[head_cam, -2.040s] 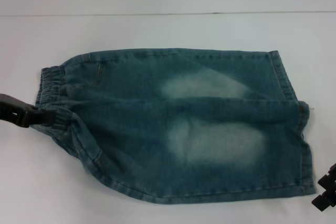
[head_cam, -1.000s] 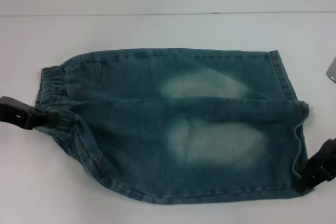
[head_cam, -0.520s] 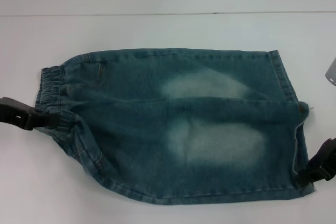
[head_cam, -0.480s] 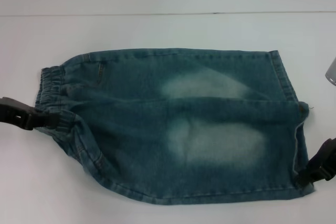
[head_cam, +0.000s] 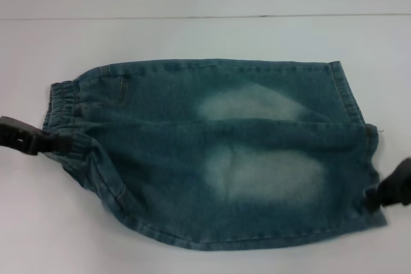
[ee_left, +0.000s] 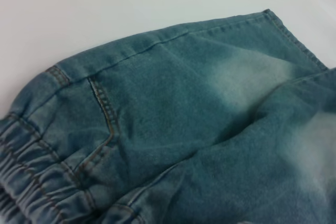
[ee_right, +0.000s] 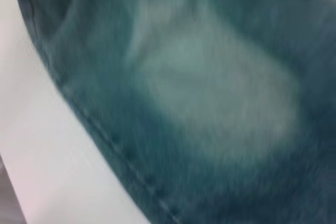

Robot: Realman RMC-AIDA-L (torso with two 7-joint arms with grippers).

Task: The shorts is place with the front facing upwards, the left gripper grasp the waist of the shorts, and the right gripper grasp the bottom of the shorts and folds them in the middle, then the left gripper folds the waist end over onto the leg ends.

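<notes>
Shorts [head_cam: 218,152], one, two pincers gripping ends

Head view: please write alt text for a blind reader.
Small blue-green denim shorts lie flat on a white table. The black left gripper pinches the gathered waist; the black right gripper pinches the leg hem.

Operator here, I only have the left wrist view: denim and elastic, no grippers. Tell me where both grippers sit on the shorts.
Observer: The left gripper is at the waist of the shorts, on the near corner of the elastic.
Operator: Give me the right one.
Observer: The right gripper is at the bottom of the shorts, at the near leg hem's corner.
Operator: Report the fold state.
Observer: The shorts lie spread flat on the white table, not yet folded.
</notes>
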